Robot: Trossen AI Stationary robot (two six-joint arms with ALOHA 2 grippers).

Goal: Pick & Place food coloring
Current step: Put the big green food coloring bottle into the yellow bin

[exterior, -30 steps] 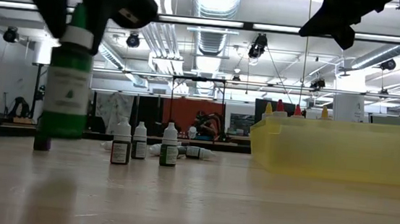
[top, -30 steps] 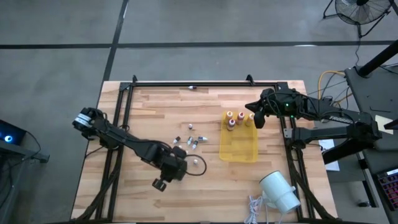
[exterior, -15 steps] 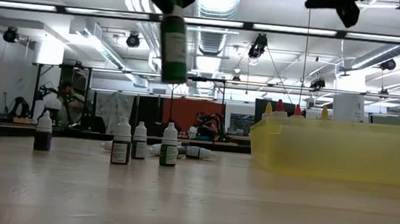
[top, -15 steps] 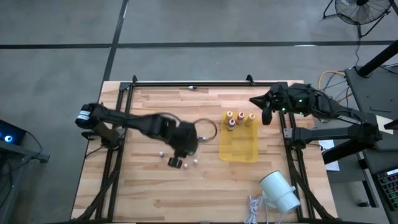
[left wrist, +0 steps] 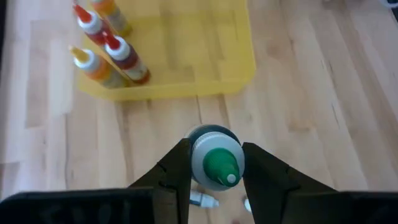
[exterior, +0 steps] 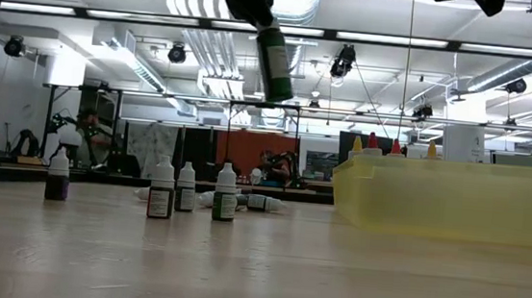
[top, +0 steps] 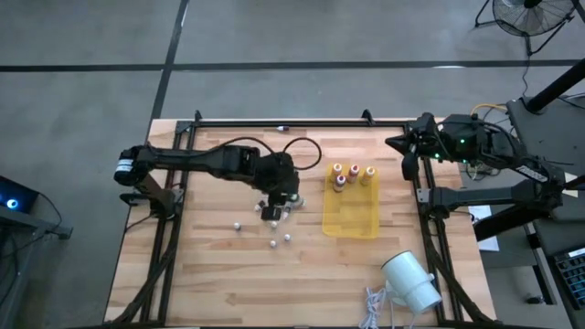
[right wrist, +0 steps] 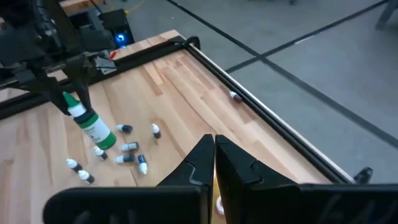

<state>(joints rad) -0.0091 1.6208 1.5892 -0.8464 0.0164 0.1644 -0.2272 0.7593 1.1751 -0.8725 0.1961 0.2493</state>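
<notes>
My left gripper (top: 272, 203) hangs over the table's middle, left of the yellow tray (top: 352, 219), shut on a green-topped food coloring bottle (exterior: 274, 63). The left wrist view shows that bottle (left wrist: 216, 163) between the fingers, with the tray (left wrist: 186, 56) beyond. Four bottles with orange and red tops (top: 351, 174) stand upright in the tray's far end. Several tiny vials (top: 274, 239) lie or stand scattered on the wood. My right gripper (top: 408, 166) is shut and holds nothing, near the table's right edge. My left gripper pinches the bottle between its two fingers at the white shoulder just under the green cap (left wrist: 200, 163). The fingers (left wrist: 180, 155) come from above, pointing down. The bottle is lifted clear and hangs tilted below them, its base (exterior: 278, 94) swung toward the tray.
A big white cylinder (top: 411, 281) lies at the near right corner beside a coiled white cord (top: 373, 306). Black rails run along the far edge (top: 283, 122) and both sides. More vials (exterior: 185, 192) stand in a row on the wood, and bare wood fills the near left.
My left gripper has carried the green-topped bottle up and from the table's near left toward the far edge and right, closer to the tray; the bottle has tipped from upright to tilted. My right gripper has drawn back from over the tray toward the right edge.
</notes>
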